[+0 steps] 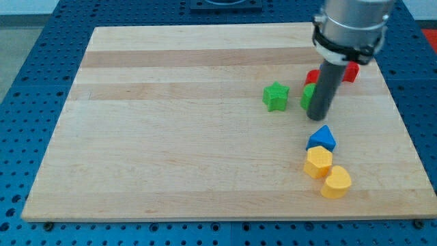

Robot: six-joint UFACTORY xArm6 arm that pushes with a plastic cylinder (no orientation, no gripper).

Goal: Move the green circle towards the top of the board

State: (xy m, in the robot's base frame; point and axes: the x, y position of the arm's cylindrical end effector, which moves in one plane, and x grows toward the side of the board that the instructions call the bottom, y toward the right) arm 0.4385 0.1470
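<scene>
A pale wooden board (205,137) lay on a blue perforated table (27,82), seen from above and slightly in front. The arm's grey metal housing (351,27) came down from the view's top right and ended in a straight dark rod; there was no claw on it to be released or clenched, only the rod. The tip (318,120) stood on the board at the view's right, just at the lower right edge of the green circle block (307,97), which was mostly hidden behind the rod, so whether the two touched could not be told. A red block (313,76) sat directly above the green circle, and another red block (351,72) showed to the right of the rod; their shapes could not be made out. A green star-shaped block (275,96) lay just to the circle's left. Below the tip, near the board's lower right, sat a blue triangular block (321,139), a yellow hexagonal block (318,162) and a yellow rounded block (336,182), close together.

The step in hand appeared to be lining up beneath the circle. The next move likely called for an upward push, steered to clear or carry the red block above.
</scene>
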